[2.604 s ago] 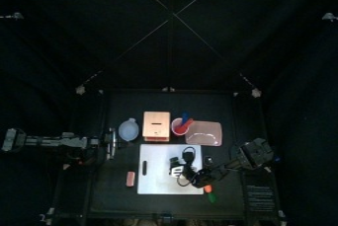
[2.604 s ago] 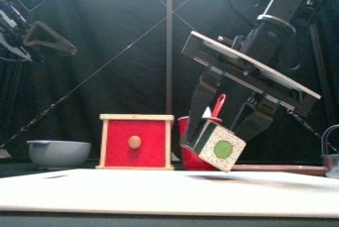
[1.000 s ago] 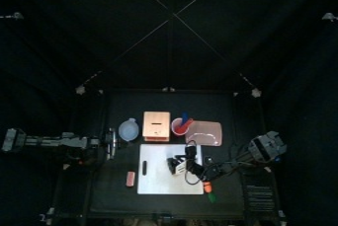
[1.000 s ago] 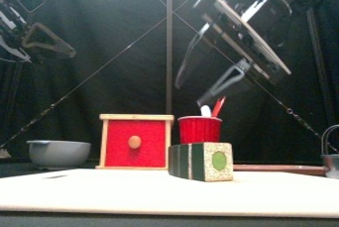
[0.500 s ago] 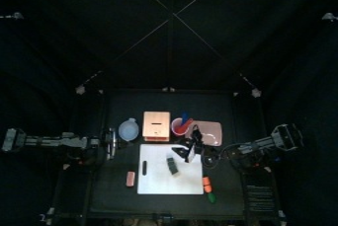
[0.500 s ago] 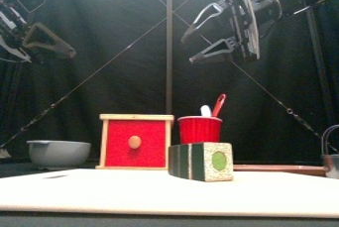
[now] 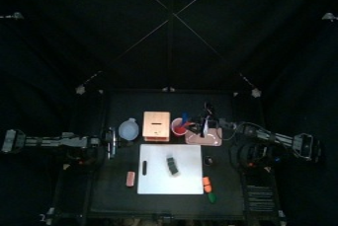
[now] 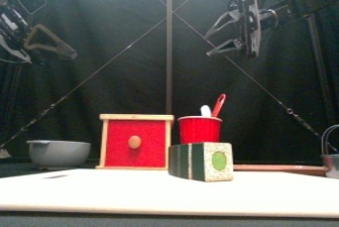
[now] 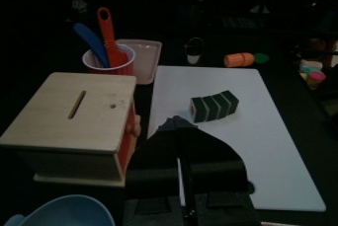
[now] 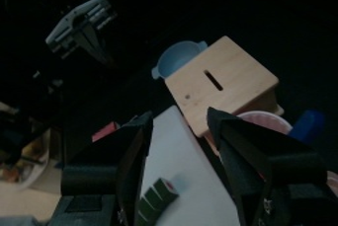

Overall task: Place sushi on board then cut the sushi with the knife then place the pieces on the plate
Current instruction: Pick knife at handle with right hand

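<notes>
Front view shows the right pincer [image 8: 216, 39] high above the red cup [image 8: 200, 129], slightly to its right, jaws spread and holding nothing; the sushi roll [image 8: 201, 161] stands on the white board [image 8: 119, 189] just in front of that cup; the red knife [image 8: 217, 104] rises upright from the cup, so a descent from above seems needed; the left arm [image 7: 53, 142] rests well left of the cup, much farther from it.

sushi roll [image 8: 201, 162] dark green, pale end, green spot | board [image 7: 156, 181] white | cup [image 8: 200, 130] red | bowl [image 8: 58, 153] seemingly blue-grey
</notes>
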Robot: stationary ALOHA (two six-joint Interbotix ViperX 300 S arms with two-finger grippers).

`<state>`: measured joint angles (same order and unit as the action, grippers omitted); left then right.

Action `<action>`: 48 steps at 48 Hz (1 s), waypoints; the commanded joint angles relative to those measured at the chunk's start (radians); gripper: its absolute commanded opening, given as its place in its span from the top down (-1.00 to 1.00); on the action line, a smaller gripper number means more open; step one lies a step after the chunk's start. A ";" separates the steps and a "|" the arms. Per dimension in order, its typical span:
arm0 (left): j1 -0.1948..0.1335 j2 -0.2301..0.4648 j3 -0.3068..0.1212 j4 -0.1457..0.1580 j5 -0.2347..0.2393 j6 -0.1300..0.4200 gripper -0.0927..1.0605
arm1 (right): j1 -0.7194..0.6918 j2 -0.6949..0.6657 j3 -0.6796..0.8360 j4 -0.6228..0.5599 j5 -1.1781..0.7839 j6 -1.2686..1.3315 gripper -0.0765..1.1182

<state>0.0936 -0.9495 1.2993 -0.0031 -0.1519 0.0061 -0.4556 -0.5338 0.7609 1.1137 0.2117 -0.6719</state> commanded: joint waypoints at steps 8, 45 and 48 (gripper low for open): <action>0.052 0.005 -0.020 0.002 -0.011 -0.002 0.50 | -0.241 0.060 -0.126 -0.158 0.350 0.005 -0.52; 0.071 0.005 -0.018 -0.017 -0.017 0.000 0.50 | -0.276 0.420 -0.497 -0.603 0.847 0.339 -0.52; 0.069 0.005 -0.017 -0.018 -0.017 0.000 0.50 | -0.268 0.448 -0.520 -0.606 0.879 0.341 -0.52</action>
<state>0.1595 -0.9495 1.2993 -0.0199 -0.1595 0.0046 -0.7332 -0.0905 0.2899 0.5093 1.0584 -0.3329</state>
